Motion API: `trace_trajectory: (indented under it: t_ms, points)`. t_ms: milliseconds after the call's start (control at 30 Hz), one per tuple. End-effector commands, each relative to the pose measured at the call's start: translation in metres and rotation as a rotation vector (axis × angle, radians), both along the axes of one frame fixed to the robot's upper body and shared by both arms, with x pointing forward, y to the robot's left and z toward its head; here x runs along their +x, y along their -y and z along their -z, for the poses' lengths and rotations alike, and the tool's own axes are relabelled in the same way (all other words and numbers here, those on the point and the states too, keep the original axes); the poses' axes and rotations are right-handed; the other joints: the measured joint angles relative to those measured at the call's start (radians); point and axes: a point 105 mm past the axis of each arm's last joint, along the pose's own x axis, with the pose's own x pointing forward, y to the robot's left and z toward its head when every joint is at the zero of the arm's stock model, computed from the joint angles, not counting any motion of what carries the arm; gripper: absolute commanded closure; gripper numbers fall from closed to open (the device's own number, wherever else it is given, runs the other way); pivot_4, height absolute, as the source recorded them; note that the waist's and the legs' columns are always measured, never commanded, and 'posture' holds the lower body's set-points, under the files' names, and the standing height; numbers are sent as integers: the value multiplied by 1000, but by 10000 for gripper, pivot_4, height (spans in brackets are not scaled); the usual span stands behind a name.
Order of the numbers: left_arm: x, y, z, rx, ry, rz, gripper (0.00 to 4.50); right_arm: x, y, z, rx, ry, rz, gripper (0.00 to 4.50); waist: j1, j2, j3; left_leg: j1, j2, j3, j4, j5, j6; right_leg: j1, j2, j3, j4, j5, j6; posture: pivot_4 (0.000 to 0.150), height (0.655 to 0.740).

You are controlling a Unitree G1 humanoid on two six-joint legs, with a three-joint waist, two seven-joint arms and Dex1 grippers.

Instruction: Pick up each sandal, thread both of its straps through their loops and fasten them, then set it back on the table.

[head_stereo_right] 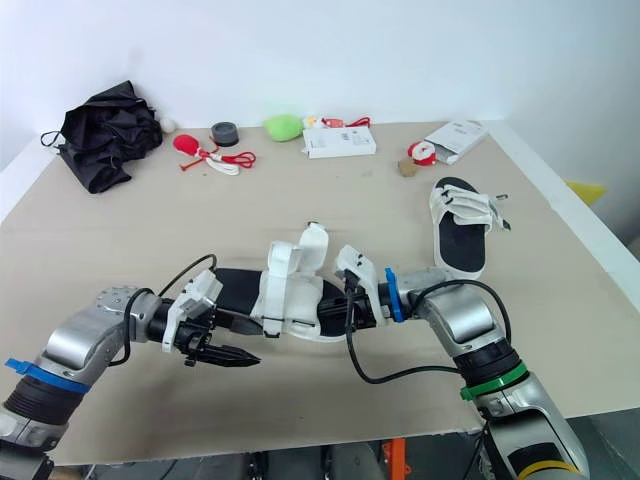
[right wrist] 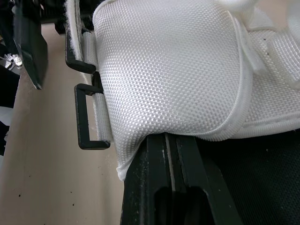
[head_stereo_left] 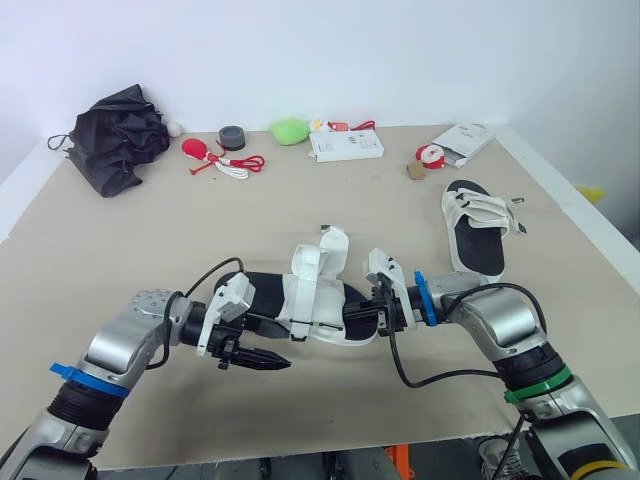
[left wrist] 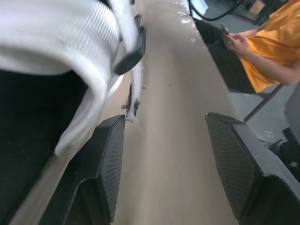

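Observation:
A sandal (head_stereo_left: 312,296) with a black sole and white straps lies in the middle of the table, its strap flaps standing up loose. My right gripper (head_stereo_left: 384,308) is shut on the sole's right end; in the right wrist view the joined fingers (right wrist: 161,187) sit just under the white strap (right wrist: 173,70), with black loops (right wrist: 88,117) beside it. My left gripper (head_stereo_left: 262,360) hangs open just in front of the sandal's left half, with bare table between its fingers (left wrist: 105,164). A second sandal (head_stereo_left: 474,226) lies flat at the right with its straps across.
Along the back stand a black bundle (head_stereo_left: 118,135), a red toy with cord (head_stereo_left: 215,158), a grey roll (head_stereo_left: 232,137), a green object (head_stereo_left: 290,130) and two white boxes (head_stereo_left: 345,146) (head_stereo_left: 462,140). A seated person in orange (left wrist: 272,42) is beyond the table's edge.

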Motion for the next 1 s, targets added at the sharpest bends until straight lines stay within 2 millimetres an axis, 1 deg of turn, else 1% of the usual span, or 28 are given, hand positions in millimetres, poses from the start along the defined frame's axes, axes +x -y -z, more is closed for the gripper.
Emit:
trace_trajectory:
  t_ms: [33,167,367,400,433,533,567,600,733,767,800,867,900,1000]
  points:
    - [4,8,-8,-27,36,-31,16918,-4,-1,4,-7,-13,-7,45000,0,0,0,0,0,0,0,0,0,0,0,0,0,0,0,1500,7400]
    - [3,16,-10,-55,21,-51,16918,-4,-1,4,-8,-14,-7,45000,0,0,0,0,0,0,0,0,0,0,0,0,0,0,0,1500,7400]
    - [6,18,-12,-69,14,-83,16918,-3,-1,4,-7,-12,-7,45000,0,0,0,0,0,0,0,0,0,0,0,0,0,0,0,1500,7400]
    - [6,17,-12,-70,14,-87,22051,-3,-1,4,-7,-12,-7,45000,0,0,0,0,0,0,0,0,0,0,0,0,0,0,0,1500,7400]
    - [7,17,-13,-70,13,-90,24335,-3,-1,4,-7,-12,-7,45000,0,0,0,0,0,0,0,0,0,0,0,0,0,0,0,1500,7400]
    - [8,17,-13,-68,14,-97,37954,-4,-1,4,-8,-13,-8,45000,0,0,0,0,0,0,0,0,0,0,0,0,0,0,0,1500,7400]
    - [8,16,-13,-68,12,-100,43219,-4,-1,4,-8,-14,-9,45000,0,0,0,0,0,0,0,0,0,0,0,0,0,0,0,1500,7400]
    - [9,16,-13,-68,11,-102,44636,-4,-1,4,-8,-14,-9,45000,0,0,0,0,0,0,0,0,0,0,0,0,0,0,0,1500,7400]
    - [7,14,-11,-49,5,-93,44636,-4,-2,4,-6,-14,-11,45000,0,0,0,0,0,0,0,0,0,0,0,0,0,0,0,1500,7400]
    - [4,12,-10,-37,-11,-77,44636,-4,-1,4,-7,-13,-11,45000,0,0,0,0,0,0,0,0,0,0,0,0,0,0,0,1500,7400]
    - [-1,10,-10,-22,-33,-47,44636,-4,-1,4,-8,-13,-11,45000,0,0,0,0,0,0,0,0,0,0,0,0,0,0,0,1500,7400]
    - [-22,0,-9,37,-128,58,44636,-4,-1,4,-8,-12,-11,45000,-3,-1,1,0,1,0,0,0,0,0,0,0,0,0,0,1500,7400]
    - [-33,-8,-9,82,-159,123,44636,-3,-1,4,-10,-11,-11,45000,-4,-1,0,0,1,0,0,0,0,-1,1,0,0,-1,-1,1500,7400]
    - [-53,-29,-5,198,-208,250,44636,-3,0,3,-12,-10,-13,45000,-3,-1,1,1,2,0,-2,0,-1,-1,2,0,0,-2,-3,1500,7400]
